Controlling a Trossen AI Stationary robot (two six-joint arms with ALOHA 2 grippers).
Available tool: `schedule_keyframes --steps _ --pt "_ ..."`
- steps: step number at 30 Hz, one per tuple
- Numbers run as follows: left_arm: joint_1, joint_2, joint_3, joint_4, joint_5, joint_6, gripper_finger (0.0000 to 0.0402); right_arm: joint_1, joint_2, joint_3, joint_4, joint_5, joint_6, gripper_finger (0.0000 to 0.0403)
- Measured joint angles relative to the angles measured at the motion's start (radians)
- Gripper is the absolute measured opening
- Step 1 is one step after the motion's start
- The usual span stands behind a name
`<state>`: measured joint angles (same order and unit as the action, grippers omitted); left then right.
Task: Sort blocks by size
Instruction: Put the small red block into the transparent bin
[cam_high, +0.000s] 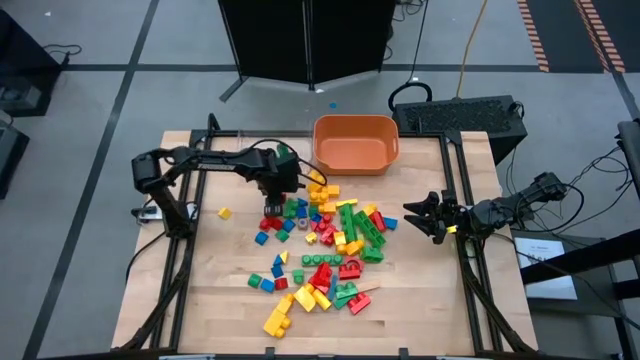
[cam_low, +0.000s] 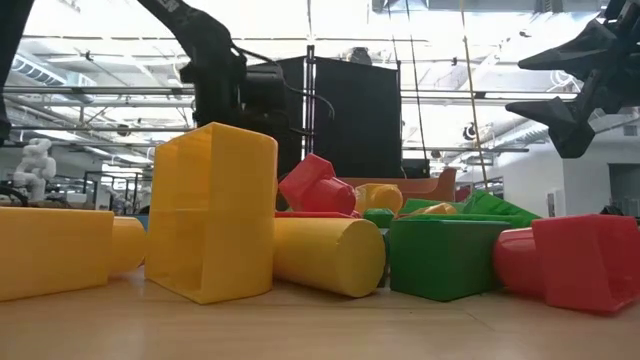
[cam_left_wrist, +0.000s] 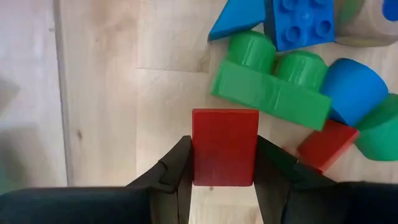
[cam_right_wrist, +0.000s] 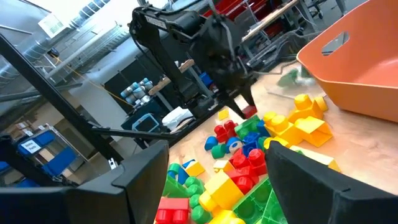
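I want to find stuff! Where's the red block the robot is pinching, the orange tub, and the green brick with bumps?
red block (cam_left_wrist: 224, 146), left wrist view, middle of its flat top face.
orange tub (cam_high: 390, 150), high view, its right rim.
green brick (cam_left_wrist: 273, 93), left wrist view, its long side below the studs.

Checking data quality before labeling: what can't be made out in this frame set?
- Left wrist view: red block sits between the left gripper fingers; its gripped sides are hidden by them.
- High view: stud counts in the block pile too small to read.
- Low view: a big yellow block hides most of the pile.
- Right wrist view: orange tub cut off by the frame edge.
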<state>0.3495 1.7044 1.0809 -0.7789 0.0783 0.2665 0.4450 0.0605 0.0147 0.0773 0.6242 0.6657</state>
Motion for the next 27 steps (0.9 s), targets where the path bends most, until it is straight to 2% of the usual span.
schedule_keyframes --steps 5,11,14,17,19,24,27 --pt "-0.005 -0.06 0.001 -0.013 -0.071 -0.041 0.0119 0.0 0.0 0.0 0.0 0.0 -0.003 0.026" --pt "-0.005 -0.182 0.038 -0.062 -0.101 -0.105 0.0119 0.0 0.0 0.0 0.0 0.0 -0.004 0.026" --pt "0.002 -0.251 0.059 -0.048 -0.225 -0.125 0.0119 0.0 0.0 0.0 0.0 0.0 -0.007 0.026" --pt "0.039 -0.308 0.064 0.035 -0.389 -0.179 0.0119 0.0 0.0 0.0 0.0 0.0 -0.008 0.026" --pt "0.08 -0.318 0.064 0.1 -0.456 -0.231 0.0119 0.0 0.0 0.0 0.0 0.003 -0.014 0.026" --pt "0.207 -0.285 0.048 0.202 -0.477 -0.262 0.0119 0.0 0.0 0.0 0.0 0.004 -0.014 0.026" --pt "0.273 -0.235 0.02 0.19 -0.458 -0.262 0.0119 0.0 0.0 0.0 0.0 0.004 -0.01 0.026"
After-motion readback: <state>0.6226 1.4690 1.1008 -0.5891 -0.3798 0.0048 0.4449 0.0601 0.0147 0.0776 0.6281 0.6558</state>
